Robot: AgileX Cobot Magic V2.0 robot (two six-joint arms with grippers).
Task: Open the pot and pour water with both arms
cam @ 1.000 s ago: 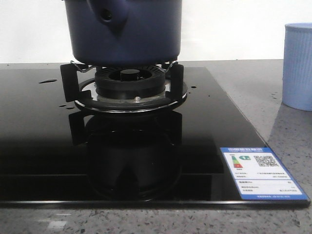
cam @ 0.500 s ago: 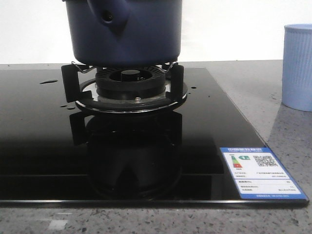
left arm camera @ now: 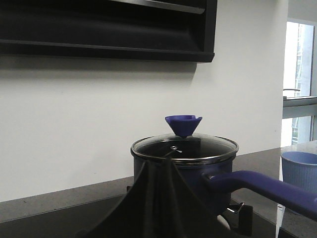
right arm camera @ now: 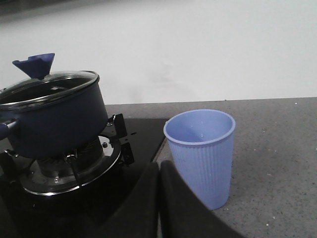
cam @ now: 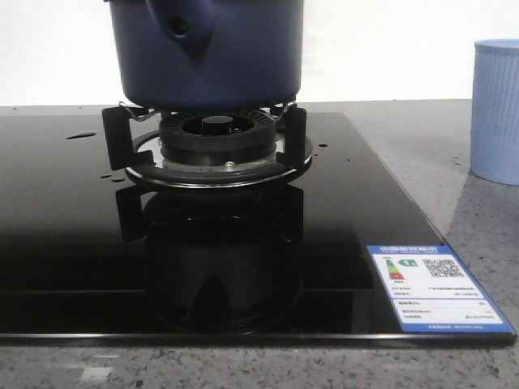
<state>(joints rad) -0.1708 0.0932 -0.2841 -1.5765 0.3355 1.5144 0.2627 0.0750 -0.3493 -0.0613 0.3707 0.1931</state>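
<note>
The dark navy-blue pot [cam: 211, 57] sits on the burner stand [cam: 215, 150] of the black glass stove; its handle mount with a round hole faces the front camera. In the left wrist view the pot [left arm camera: 185, 171] carries a glass lid [left arm camera: 184, 148] with a blue cone knob [left arm camera: 183, 124], and its long blue handle [left arm camera: 262, 191] juts sideways. My left gripper [left arm camera: 159, 163] is shut and empty, short of the pot. My right gripper [right arm camera: 159, 171] is shut and empty, between the stove and the pale blue ribbed cup [right arm camera: 200, 156]. Neither gripper shows in the front view.
The black glass stove top [cam: 73, 235] has a sticker label [cam: 434, 288] at its front right corner. The ribbed cup [cam: 496, 109] stands on the grey speckled counter to the stove's right. A dark shelf [left arm camera: 104, 29] hangs on the white wall above.
</note>
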